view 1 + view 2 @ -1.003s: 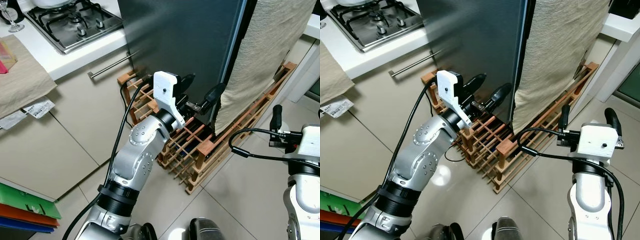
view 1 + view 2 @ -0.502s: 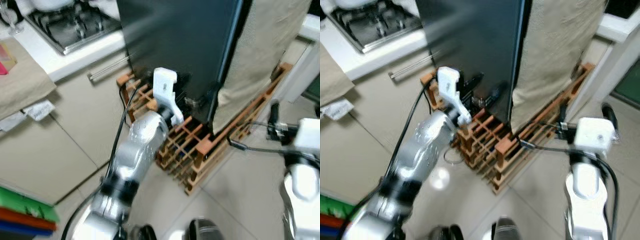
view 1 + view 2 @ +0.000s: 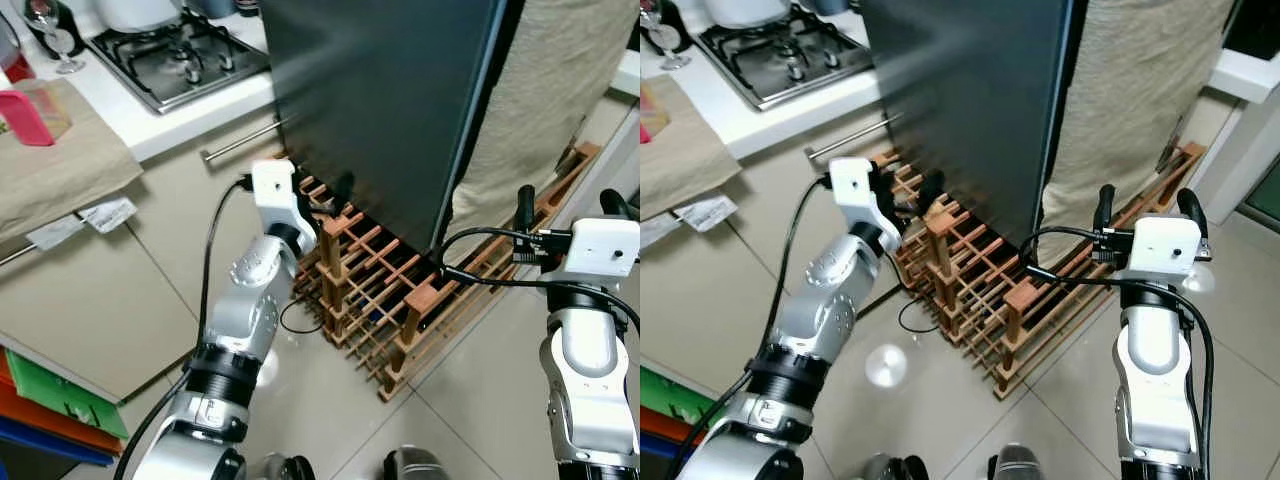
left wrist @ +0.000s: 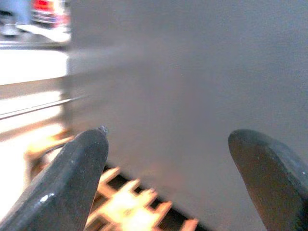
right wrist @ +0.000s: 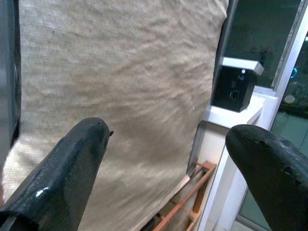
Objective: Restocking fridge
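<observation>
Nearest, pale floor tiles [image 3: 480, 400] underfoot. Just beyond, to the right, the right gripper [image 3: 1145, 205] raised and idle, fingers spread wide in its wrist view, pinching nothing, aimed at a beige cloth [image 5: 110, 86] draped by the fridge. To the left, the left gripper [image 3: 335, 195] stretched forward low, fingers likewise spread apart and empty, tips just short of the lower face of the dark fridge door [image 3: 390, 90], above a wooden wine rack [image 3: 385, 295] on the floor against the fridge's foot. Door shut, standing tall and flat between the kitchen counter [image 3: 150, 125] and the cloth. No handle to be made out on the face; likely best taken at the vertical edge nearest the cloth, where a narrow seam runs down. By judgement heavy, rigid and smooth: slick for the black fingers, held by a seal, needing a firm hooked pull rather than a pinch, with care not to knock the rack below. Farther off, a gas hob [image 3: 180, 60] on the counter, with a pink object [image 3: 28, 103] and a wine glass [image 3: 60, 35] beside it. No stock to load visible yet.
</observation>
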`<state>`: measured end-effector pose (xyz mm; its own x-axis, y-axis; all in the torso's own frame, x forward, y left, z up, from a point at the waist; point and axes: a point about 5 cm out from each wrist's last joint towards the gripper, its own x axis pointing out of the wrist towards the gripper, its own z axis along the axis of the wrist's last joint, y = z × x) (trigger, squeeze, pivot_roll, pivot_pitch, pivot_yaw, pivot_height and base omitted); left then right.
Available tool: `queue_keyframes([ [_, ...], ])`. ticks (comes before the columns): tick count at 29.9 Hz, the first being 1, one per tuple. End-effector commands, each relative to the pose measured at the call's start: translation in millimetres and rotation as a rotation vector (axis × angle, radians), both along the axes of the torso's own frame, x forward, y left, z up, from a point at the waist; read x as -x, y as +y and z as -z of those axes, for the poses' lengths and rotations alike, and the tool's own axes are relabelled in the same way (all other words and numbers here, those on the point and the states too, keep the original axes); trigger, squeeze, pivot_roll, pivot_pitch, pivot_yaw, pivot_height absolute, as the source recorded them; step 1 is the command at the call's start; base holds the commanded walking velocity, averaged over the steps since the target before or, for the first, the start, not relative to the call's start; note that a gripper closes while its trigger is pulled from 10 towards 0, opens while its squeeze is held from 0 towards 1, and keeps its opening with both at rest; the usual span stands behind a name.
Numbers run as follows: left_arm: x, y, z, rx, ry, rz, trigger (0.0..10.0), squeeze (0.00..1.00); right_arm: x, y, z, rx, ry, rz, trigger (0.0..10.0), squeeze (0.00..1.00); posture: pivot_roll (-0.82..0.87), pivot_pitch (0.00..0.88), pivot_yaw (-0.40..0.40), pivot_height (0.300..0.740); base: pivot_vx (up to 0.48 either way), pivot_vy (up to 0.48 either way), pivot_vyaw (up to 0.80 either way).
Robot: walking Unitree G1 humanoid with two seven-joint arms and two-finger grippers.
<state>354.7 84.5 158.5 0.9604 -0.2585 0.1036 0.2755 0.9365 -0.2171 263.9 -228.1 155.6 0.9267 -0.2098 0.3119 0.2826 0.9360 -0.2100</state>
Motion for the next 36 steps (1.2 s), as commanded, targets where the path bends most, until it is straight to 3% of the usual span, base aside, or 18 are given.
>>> queue_keyframes([
  [1, -3.8, 5.9, 15, -0.061, 0.056, -0.045, 10.0, 0.00, -2.0, -7.0, 19, -0.053, 0.080, 0.010, 10.0, 0.00, -0.28, 0.039, 0.094, 0.740, 0.000, 0.000, 0.00],
  [2, -5.4, 6.9, 21, -0.097, 0.074, -0.051, 10.0, 0.00, -3.7, -9.6, 30, -0.083, 0.126, 0.008, 10.0, 0.00, -0.28, 0.035, 0.094, 0.740, 0.000, 0.000, 0.00],
  [5, 0.4, -2.6, 75, -0.349, 0.332, 0.058, 10.0, 0.00, -7.1, -22.9, 83, -0.214, 0.367, 0.026, 10.0, 0.00, -0.27, 0.024, 0.089, 0.740, 0.000, 0.000, 0.00],
  [6, 7.8, -3.4, 93, -0.332, 0.439, 0.099, 10.0, 0.00, -7.0, -25.0, 100, -0.253, 0.461, 0.015, 10.0, 0.00, -0.26, 0.022, 0.086, 0.740, 0.000, 0.000, 0.00],
  [7, 16.8, -2.0, 111, -0.367, 0.522, 0.114, 10.0, 0.00, -5.5, -29.4, 113, -0.256, 0.529, 0.030, 10.0, 0.00, -0.27, 0.020, 0.085, 0.740, 0.000, 0.000, 0.00],
  [8, 16.8, -2.0, 111, -0.367, 0.522, 0.114, 10.0, 0.00, -5.5, -29.4, 113, -0.256, 0.529, 0.030, 10.0, 0.00, -0.27, 0.020, 0.085, 0.740, 0.000, 0.000, 0.00],
  [9, 30.5, 3.4, 133, -0.384, 0.623, 0.097, 10.0, 0.00, 0.1, -34.1, 138, -0.275, 0.684, 0.033, 10.0, 0.00, -0.27, 0.011, 0.090, 0.740, 0.000, 0.000, 0.00],
  [11, 46.0, 7.9, 153, -0.397, 0.722, 0.077, 10.0, 0.00, 16.1, -34.7, 168, -0.346, 0.884, 0.032, 10.0, 0.00, -0.28, 0.004, 0.090, 0.740, 0.000, 0.000, 0.00],
  [12, 46.0, 7.9, 153, -0.397, 0.722, 0.077, 10.0, 0.00, 16.1, -34.7, 168, -0.346, 0.884, 0.032, 10.0, 0.00, -0.28, 0.004, 0.090, 0.740, 0.000, 0.000, 0.00],
  [13, 68.2, 13.7, 176, -0.442, 0.839, 0.081, 10.0, 0.00, 40.7, -39.4, 193, -0.392, 1.055, 0.110, 10.0, 0.00, -0.29, 0.000, 0.091, 0.740, 0.000, 0.000, 0.00],
  [15, 98.9, 24.8, 203, -0.509, 0.990, 0.088, 10.0, 0.00, 68.8, -37.7, 214, -0.372, 1.228, 0.134, 10.0, 0.00, -0.30, 0.000, 0.095, 0.740, 0.000, 0.000, 0.00],
  [18, 136.5, 41.9, 228, -0.603, 1.163, 0.097, 10.0, 0.00, 97.1, -37.5, 230, -0.261, 1.392, 0.140, 10.0, 0.00, -0.32, 0.000, 0.097, 0.740, 0.000, 0.000, 0.00],
  [20, 144.5, 42.0, 232, -0.581, 1.192, 0.110, 10.0, 0.00, 95.5, -38.5, 229, -0.235, 1.390, 0.133, 10.0, 0.00, -0.32, 0.000, 0.094, 0.740, 0.000, 0.000, 0.00],
  [21, 144.7, 40.6, 232, -0.550, 1.195, 0.105, 10.0, 0.00, 86.9, -38.0, 225, -0.214, 1.358, 0.113, 10.0, 0.00, -0.31, 0.000, 0.087, 0.740, 0.000, 0.000, 0.00],
  [23, 140.7, 38.3, 230, -0.499, 1.184, 0.084, 10.0, 0.00, 67.9, -37.7, 216, -0.185, 1.295, 0.085, 10.0, 0.00, -0.31, 0.000, 0.082, 0.740, 0.000, 0.000, 0.32],
  [27, 135.7, 36.1, 227, -0.466, 1.168, 0.066, 10.0, 0.00, 50.9, -29.9, 209, -0.123, 1.279, 0.025, 10.0, 0.00, -0.29, 0.000, 0.078, 0.740, 0.000, 0.000, 0.60],
  [31, 129.3, 30.2, 223, -0.474, 1.135, 0.086, 10.0, 0.00, 46.9, -23.1, 209, -0.078, 1.276, -0.015, 10.0, 0.00, -0.27, 0.009, 0.069, 0.740, 0.000, 0.000, 0.55],
  [36, 122.9, 20.7, 219, -0.447, 1.103, 0.100, 10.0, 0.00, 52.9, -19.5, 213, -0.093, 1.282, -0.032, 10.0, 0.00, -0.26, 0.019, 0.067, 0.740, 0.000, 0.000, 0.49],
])
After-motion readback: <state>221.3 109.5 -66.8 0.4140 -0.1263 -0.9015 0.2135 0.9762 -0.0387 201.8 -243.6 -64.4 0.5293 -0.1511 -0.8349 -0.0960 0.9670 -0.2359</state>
